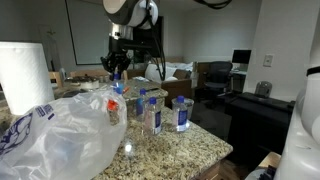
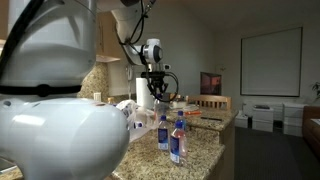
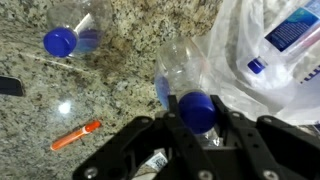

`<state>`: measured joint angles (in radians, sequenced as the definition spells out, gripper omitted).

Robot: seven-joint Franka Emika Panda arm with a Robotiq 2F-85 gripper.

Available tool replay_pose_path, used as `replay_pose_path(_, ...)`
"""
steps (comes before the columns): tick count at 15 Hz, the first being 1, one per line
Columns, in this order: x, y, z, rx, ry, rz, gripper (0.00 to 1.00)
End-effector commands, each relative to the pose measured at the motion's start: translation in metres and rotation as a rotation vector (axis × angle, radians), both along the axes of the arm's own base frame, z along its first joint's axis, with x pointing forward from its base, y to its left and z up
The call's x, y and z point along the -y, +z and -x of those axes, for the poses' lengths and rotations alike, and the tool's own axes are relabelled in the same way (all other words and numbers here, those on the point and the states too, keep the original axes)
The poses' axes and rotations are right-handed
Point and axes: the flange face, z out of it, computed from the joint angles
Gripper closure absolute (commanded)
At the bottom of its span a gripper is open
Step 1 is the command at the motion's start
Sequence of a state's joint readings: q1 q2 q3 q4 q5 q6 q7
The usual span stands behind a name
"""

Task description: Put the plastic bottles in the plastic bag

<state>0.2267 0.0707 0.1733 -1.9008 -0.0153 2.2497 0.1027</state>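
A granite countertop (image 3: pixel 110 85) carries everything. In the wrist view a thin orange pen-like item (image 3: pixel 77 134) lies at lower left, and a dark flat object (image 3: pixel 8 86) is cut off by the left edge; what it is cannot be told. A standing bottle (image 3: pixel 75 28) with a blue cap rests at upper left, well apart from the gripper. In an exterior view a paper towel roll (image 1: pixel 25 75) stands at far left behind the plastic bag (image 1: pixel 60 135), and three standing bottles (image 1: pixel 152 112) are near the middle of the frame, just to the right of the bag.

In an exterior view the robot's white body (image 2: pixel 60 110) fills the left half and hides most of the bag; only the standing bottles at lower centre show clearly there. Another bottle (image 3: pixel 293 25) shows through the bag film at upper right, partly cropped.

The gripper (image 3: pixel 198 125) has its fingers (image 3: pixel 170 128) pressed in on the held bottle (image 3: pixel 185 80) at its blue-capped end, at bottom centre. The bag's crinkled edge lies just to the right of it; in an exterior view the gripper hangs above the bag's right edge.
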Motion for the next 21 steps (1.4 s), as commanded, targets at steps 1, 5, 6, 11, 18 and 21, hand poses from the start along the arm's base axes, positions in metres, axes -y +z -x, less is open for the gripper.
replay_pose_path(1,0.015,0.017,0.018,0.002,0.059,-0.126,0.90)
replay_pose_path(5,-0.007,-0.005,0.004,-0.093,0.194,-0.301,0.90)
replay_pose_path(6,-0.018,-0.022,-0.002,-0.133,0.227,-0.333,0.90)
replay_pose_path(11,-0.070,-0.123,-0.028,-0.366,0.310,-0.457,0.90)
replay_pose_path(18,-0.101,-0.143,-0.045,-0.519,0.409,-0.427,0.28)
replay_pose_path(21,-0.062,-0.105,-0.052,-0.411,0.363,-0.322,0.08)
